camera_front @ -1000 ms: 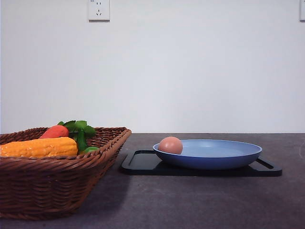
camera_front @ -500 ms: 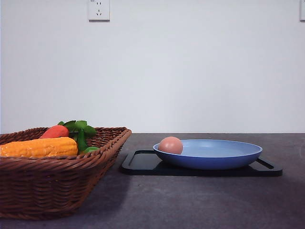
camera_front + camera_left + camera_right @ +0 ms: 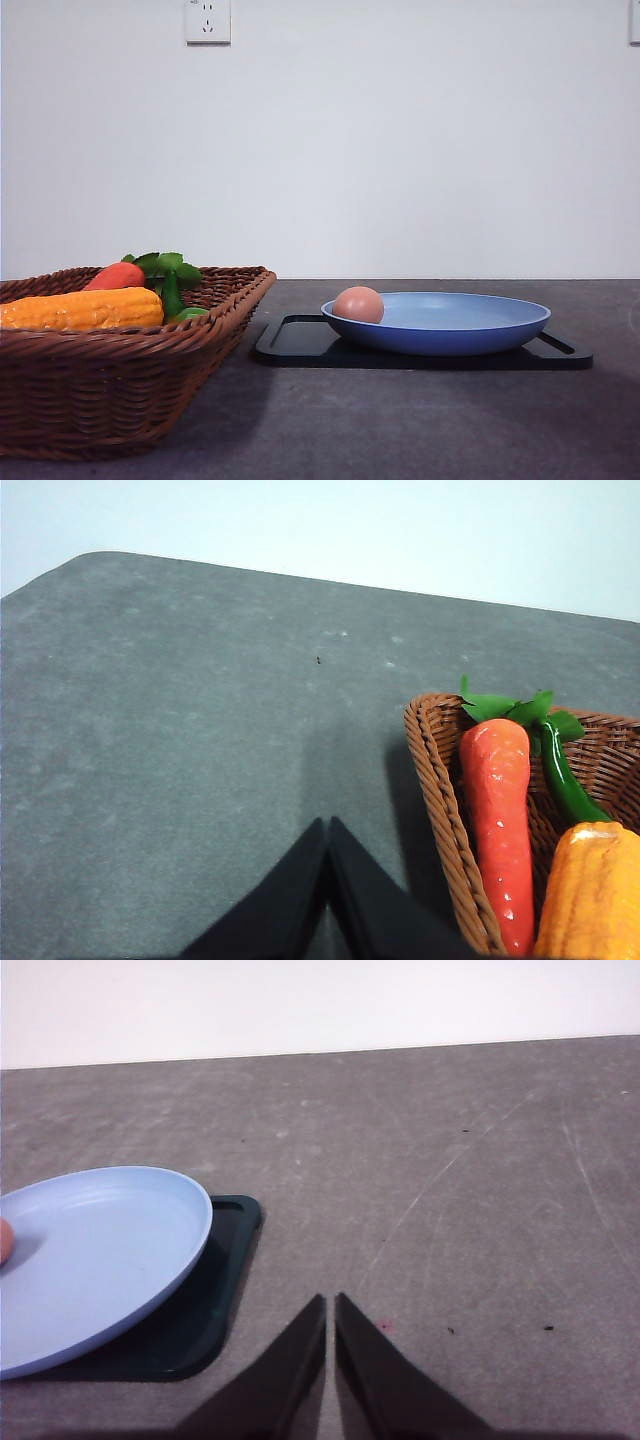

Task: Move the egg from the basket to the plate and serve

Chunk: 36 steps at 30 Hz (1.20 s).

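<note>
The brownish-pink egg (image 3: pixel 358 304) rests inside the light blue plate (image 3: pixel 470 335), at the plate's left side; a sliver of the egg (image 3: pixel 4 1242) also peeks in at the edge of the right wrist view. The plate (image 3: pixel 110 1250) sits on a flat black tray (image 3: pixel 300 340). The dark wicker basket (image 3: pixel 90 390) stands at the left. My left gripper (image 3: pixel 328 825) is shut over bare table, outside the basket's (image 3: pixel 445 810) rim. My right gripper (image 3: pixel 330 1300) is shut above the table, beside the tray (image 3: pixel 215 1300), holding nothing.
In the basket lie an orange-red carrot (image 3: pixel 497 820) with green leaves, a yellow corn cob (image 3: pixel 85 308) and a green pepper (image 3: pixel 565 785). Grey table stretches around both grippers. A white wall with a socket (image 3: pixel 207 20) stands behind.
</note>
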Available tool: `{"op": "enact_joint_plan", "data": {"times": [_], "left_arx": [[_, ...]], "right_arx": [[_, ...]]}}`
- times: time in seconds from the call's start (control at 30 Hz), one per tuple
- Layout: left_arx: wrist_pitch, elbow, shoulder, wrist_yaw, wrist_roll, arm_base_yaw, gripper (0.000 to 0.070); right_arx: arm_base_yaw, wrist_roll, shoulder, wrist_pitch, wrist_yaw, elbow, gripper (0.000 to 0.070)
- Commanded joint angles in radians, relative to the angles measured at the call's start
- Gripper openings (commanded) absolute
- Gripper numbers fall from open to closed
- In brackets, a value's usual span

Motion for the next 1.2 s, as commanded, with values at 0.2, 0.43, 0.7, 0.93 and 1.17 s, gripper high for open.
{"op": "enact_joint_plan", "data": {"times": [0.2, 0.43, 0.7, 0.93, 1.17], "left_arx": [[-0.004, -0.028, -0.002, 0.000, -0.007, 0.002, 0.0000], [-0.004, -0.028, -0.002, 0.000, -0.007, 0.002, 0.0000], [-0.004, -0.028, -0.002, 0.000, -0.007, 0.002, 0.0000], [-0.004, -0.028, -0.002, 0.000, -0.007, 0.002, 0.0000], [-0.004, -0.028, -0.002, 0.000, -0.007, 0.002, 0.0000]], "right_arx": [[-0.002, 0.014, -0.002, 0.009, 0.001, -0.005, 0.0000], [-0.002, 0.014, -0.002, 0.009, 0.000, -0.005, 0.0000], [-0.002, 0.014, -0.002, 0.009, 0.000, -0.005, 0.0000], [-0.002, 0.014, -0.002, 0.009, 0.000, -0.005, 0.0000], [-0.002, 0.014, -0.002, 0.009, 0.000, -0.005, 0.0000]]}}
